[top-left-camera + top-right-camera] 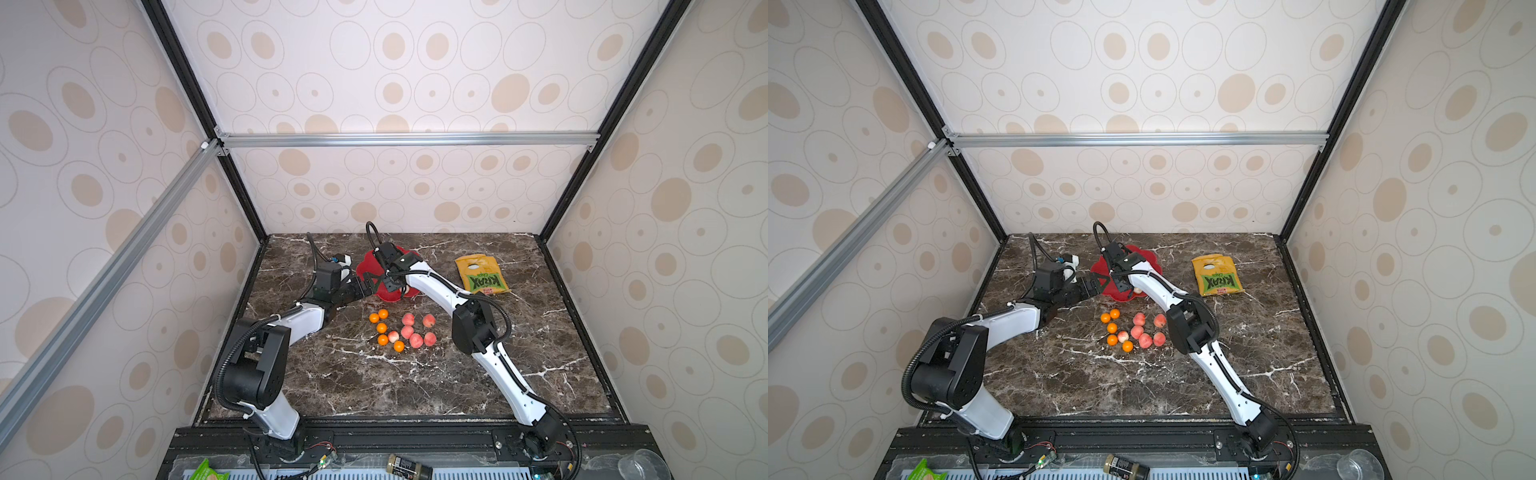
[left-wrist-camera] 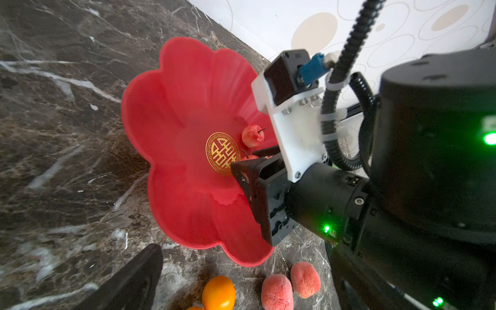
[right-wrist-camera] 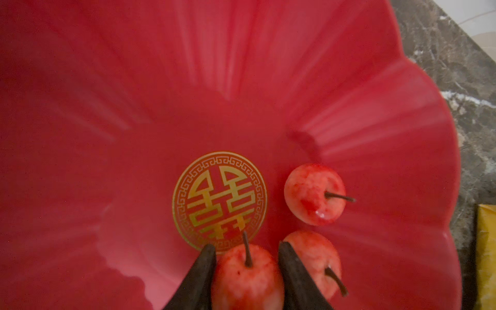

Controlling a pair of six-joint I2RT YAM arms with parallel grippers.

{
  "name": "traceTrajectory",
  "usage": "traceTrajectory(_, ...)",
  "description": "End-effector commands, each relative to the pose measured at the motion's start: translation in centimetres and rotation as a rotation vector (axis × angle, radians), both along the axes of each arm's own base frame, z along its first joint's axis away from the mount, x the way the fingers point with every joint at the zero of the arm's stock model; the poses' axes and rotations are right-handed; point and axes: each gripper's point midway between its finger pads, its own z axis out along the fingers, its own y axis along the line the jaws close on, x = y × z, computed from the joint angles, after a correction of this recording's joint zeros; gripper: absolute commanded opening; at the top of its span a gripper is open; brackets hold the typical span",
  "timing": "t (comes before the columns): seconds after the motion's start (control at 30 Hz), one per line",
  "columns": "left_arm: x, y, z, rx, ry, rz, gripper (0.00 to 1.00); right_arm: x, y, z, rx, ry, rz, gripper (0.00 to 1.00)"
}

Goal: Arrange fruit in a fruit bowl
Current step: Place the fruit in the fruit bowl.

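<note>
The red flower-shaped fruit bowl (image 1: 365, 266) (image 3: 241, 80) stands at the back middle of the marble table. My right gripper (image 3: 247, 245) reaches into it, shut on a small pink-red fruit (image 3: 247, 279) with a stem, just above the gold mark (image 3: 219, 198). Two more pink-red fruits (image 3: 314, 194) (image 3: 319, 257) lie in the bowl beside it. My left gripper (image 1: 368, 286) is open at the bowl's left rim, both fingers (image 2: 134, 276) showing, nothing in it. Several orange fruits (image 1: 382, 328) and pink-red fruits (image 1: 415, 330) lie grouped on the table in front of the bowl.
A yellow-green snack bag (image 1: 481, 274) lies flat to the right of the bowl. Both arms reach to the bowl. A dark bottle (image 1: 409, 465), a clear cup (image 1: 640, 465) and a green packet (image 1: 208, 471) sit on the front ledge. Walls enclose three sides.
</note>
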Motion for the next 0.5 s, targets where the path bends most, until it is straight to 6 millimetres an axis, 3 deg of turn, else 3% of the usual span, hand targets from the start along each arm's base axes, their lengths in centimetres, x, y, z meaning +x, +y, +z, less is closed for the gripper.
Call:
traceTrajectory(0.0, 0.82, -0.05, 1.1, -0.011, -0.032, -0.003, 0.98, -0.56, -0.59, -1.66, -0.041, 0.033, -0.003, 0.4)
traceTrajectory(0.47, 0.68, -0.02, 1.08, -0.011, -0.032, -0.003, 0.98, -0.69, -0.59, -1.93, -0.038, 0.042, -0.004, 0.47)
